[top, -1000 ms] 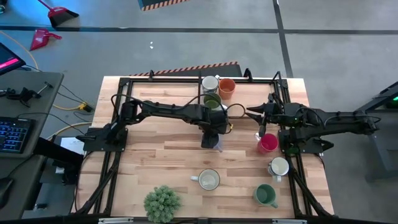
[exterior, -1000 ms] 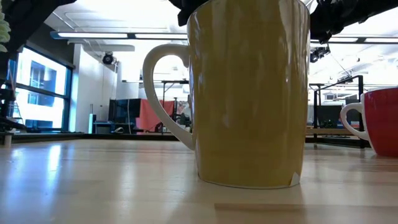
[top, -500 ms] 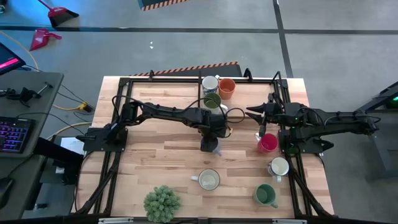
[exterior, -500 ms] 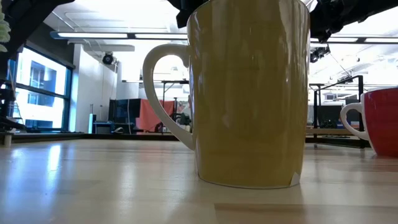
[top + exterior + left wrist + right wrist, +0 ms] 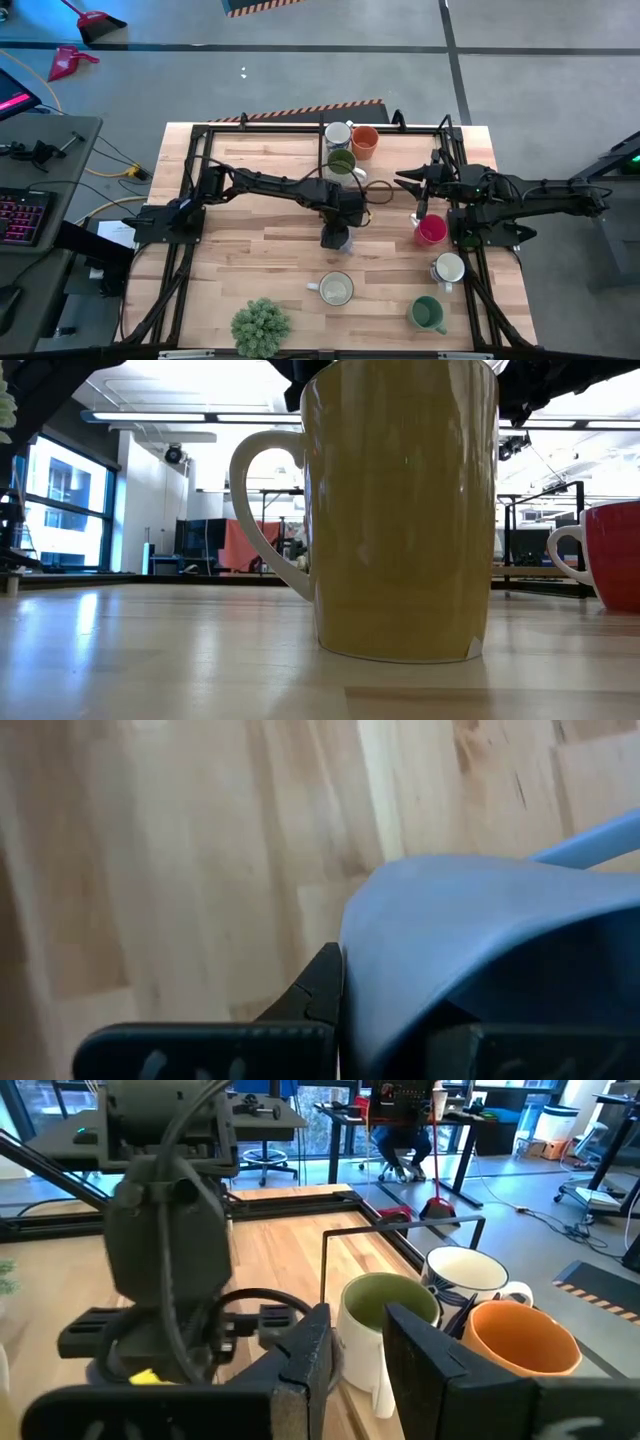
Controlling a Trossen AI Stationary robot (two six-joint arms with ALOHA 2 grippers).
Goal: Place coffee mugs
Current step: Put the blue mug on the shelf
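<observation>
High view: the left gripper (image 5: pixel 336 236) hangs over the table's middle with a blue-grey mug (image 5: pixel 337 238) under it. The right gripper (image 5: pixel 408 183) waits near the right edge, just behind the magenta mug (image 5: pixel 431 230). Three mugs, white (image 5: pixel 338 133), orange (image 5: pixel 365 141) and olive (image 5: pixel 341 161), cluster at the far edge; a cream mug (image 5: pixel 335 289), another white mug (image 5: pixel 448 268) and a dark green mug (image 5: pixel 427 314) sit nearer the front, beside a plant (image 5: pixel 261 327).

Low view: the cream mug (image 5: pixel 400 510) fills the frame, with the magenta mug (image 5: pixel 612 555) at the right.

Left wrist view: the blue-grey mug (image 5: pixel 480 950) sits between the dark fingers (image 5: pixel 315 995), which look clamped on its wall; whether it touches the table cannot be told.

Right wrist view: the right fingers (image 5: pixel 425 1355) stand slightly apart, holding nothing.

The step in hand appears to be carrying or setting down the blue-grey mug. Next would call for lowering it upright, then letting go.
</observation>
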